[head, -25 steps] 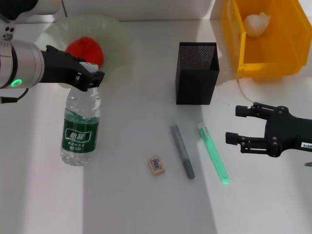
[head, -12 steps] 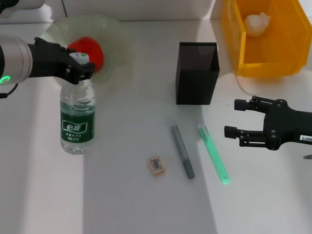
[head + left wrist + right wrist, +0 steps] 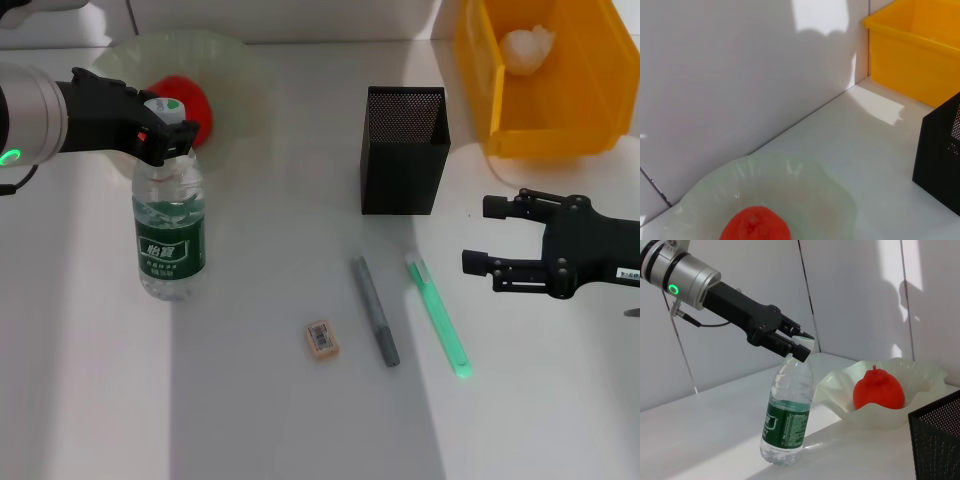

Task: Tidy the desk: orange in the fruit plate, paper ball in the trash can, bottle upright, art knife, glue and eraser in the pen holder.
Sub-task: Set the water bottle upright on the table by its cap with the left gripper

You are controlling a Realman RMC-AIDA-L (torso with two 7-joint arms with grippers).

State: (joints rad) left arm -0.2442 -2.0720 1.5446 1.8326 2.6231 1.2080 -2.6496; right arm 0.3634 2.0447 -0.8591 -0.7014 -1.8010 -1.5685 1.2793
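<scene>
The bottle (image 3: 170,235) is held at a clear lean in front of the fruit plate (image 3: 235,70); it also shows in the right wrist view (image 3: 787,417). My left gripper (image 3: 168,135) is shut on its cap and neck, also seen in the right wrist view (image 3: 801,346). The orange (image 3: 190,100) lies in the plate. The paper ball (image 3: 527,47) lies in the trash can (image 3: 480,90). The eraser (image 3: 321,338), a grey stick (image 3: 374,310) and a green stick (image 3: 438,313) lie before the pen holder (image 3: 405,160). My right gripper (image 3: 478,236) is open and empty, right of the green stick.
The wall runs close behind the plate and the trash can. The left wrist view shows the orange (image 3: 755,226) in the plate (image 3: 810,180), the pen holder's corner (image 3: 942,150) and the trash can (image 3: 920,50).
My left gripper has tipped the bottle up somewhat, though it still leans, and shifted it slightly right. The right gripper has barely moved.
</scene>
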